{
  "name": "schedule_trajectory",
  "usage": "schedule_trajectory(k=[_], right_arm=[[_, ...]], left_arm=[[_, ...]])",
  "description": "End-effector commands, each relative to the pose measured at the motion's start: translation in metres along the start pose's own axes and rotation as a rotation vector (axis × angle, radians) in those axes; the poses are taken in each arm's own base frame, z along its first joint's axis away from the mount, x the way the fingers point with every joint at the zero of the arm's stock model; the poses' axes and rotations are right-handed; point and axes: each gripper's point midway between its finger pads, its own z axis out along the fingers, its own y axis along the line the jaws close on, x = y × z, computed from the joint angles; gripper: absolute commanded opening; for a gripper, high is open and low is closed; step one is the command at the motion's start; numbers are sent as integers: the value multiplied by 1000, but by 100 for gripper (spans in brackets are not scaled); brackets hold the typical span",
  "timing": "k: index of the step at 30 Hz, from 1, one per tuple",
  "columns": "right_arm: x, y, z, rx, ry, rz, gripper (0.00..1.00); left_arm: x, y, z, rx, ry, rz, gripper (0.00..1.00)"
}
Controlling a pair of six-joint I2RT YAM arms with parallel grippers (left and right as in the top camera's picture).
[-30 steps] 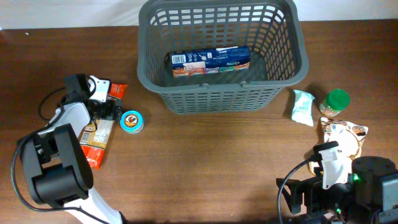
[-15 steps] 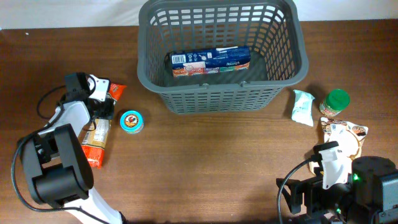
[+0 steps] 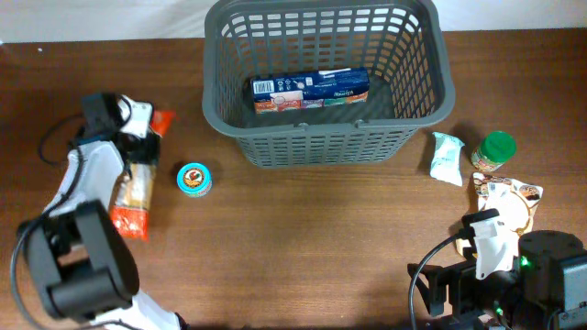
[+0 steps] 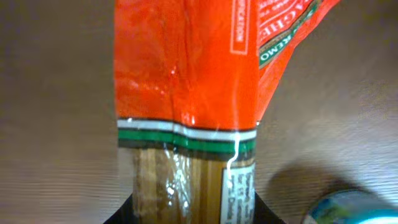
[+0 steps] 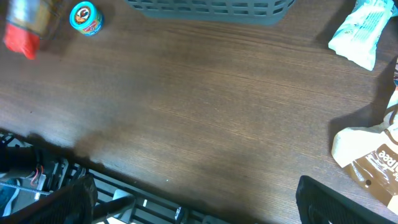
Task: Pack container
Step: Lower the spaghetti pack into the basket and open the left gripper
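The container (image 3: 326, 137) is a dark grey slotted basket at the back centre, with a blue box (image 3: 312, 90) lying in it. To its left, my left gripper (image 3: 138, 139) is shut on a long orange pasta packet (image 3: 133, 188) that trails toward the front edge. In the left wrist view the packet (image 4: 186, 93) fills the middle, and the dark jaws press its clear part from both sides (image 4: 193, 214). At the front right, my right gripper (image 5: 205, 205) stands open high over bare table, holding nothing.
A small round tin (image 3: 193, 179) lies just right of the packet. Right of the basket are a pale green sachet (image 3: 447, 156), a green-lidded jar (image 3: 495, 151) and a white and brown pouch (image 3: 509, 197). The right arm (image 3: 514, 266) fills the front right corner.
My left gripper closed on the pasta packet and rose a little. The packet came up with it. The right arm has not moved.
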Motion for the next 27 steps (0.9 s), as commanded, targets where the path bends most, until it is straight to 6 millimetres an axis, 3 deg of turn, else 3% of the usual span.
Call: schedule_trajectory(k=[1, 2, 3, 4, 6, 8, 10, 12, 13, 15, 16, 19, 20, 22, 24, 27], right_arm=[[1, 2, 0, -11, -2, -15, 99], [1, 2, 0, -11, -2, -15, 99], [0, 2, 0, -11, -2, -15, 99], [0, 2, 0, -11, -2, -15, 99], [0, 2, 0, -11, -2, -15, 99], [0, 2, 0, -11, -3, -15, 99], [0, 2, 0, -11, -6, -16, 99], [-1, 2, 0, -11, -8, -17, 99], [-1, 2, 0, -11, -8, -17, 99], [-1, 2, 0, -11, -8, -17, 99], [-1, 2, 0, -11, -8, -17, 99], [-1, 2, 0, -12, -7, -16, 99], [0, 2, 0, -12, -6, -16, 99], [0, 2, 0, -12, -4, -15, 99], [2, 2, 0, -11, 3, -14, 99], [2, 2, 0, -11, 3, -14, 99]], left_arm=[[-98, 24, -126, -102, -338, 22, 2], [-113, 21, -151, -89, -400, 32, 2], [-138, 9, -197, -52, -513, 67, 2], [-153, -4, -229, -20, -589, 101, 2], [-174, -25, -275, 6, -692, 159, 2], [-194, -61, -323, 26, -795, 277, 2], [-204, -93, -351, 52, -858, 372, 2], [-216, -141, -382, 46, -938, 498, 2], [-218, -152, -388, 31, -954, 531, 2], [-221, -188, -395, 30, -979, 637, 2], [-222, -219, -395, 31, -990, 732, 2], [-220, -263, -384, 0, -976, 881, 2], [-218, -287, -368, -46, -943, 978, 2], [-218, -307, -346, -117, -890, 1066, 2], [-214, -342, -299, -217, -774, 1212, 2], [-205, -367, -270, -191, -723, 1274, 2]])
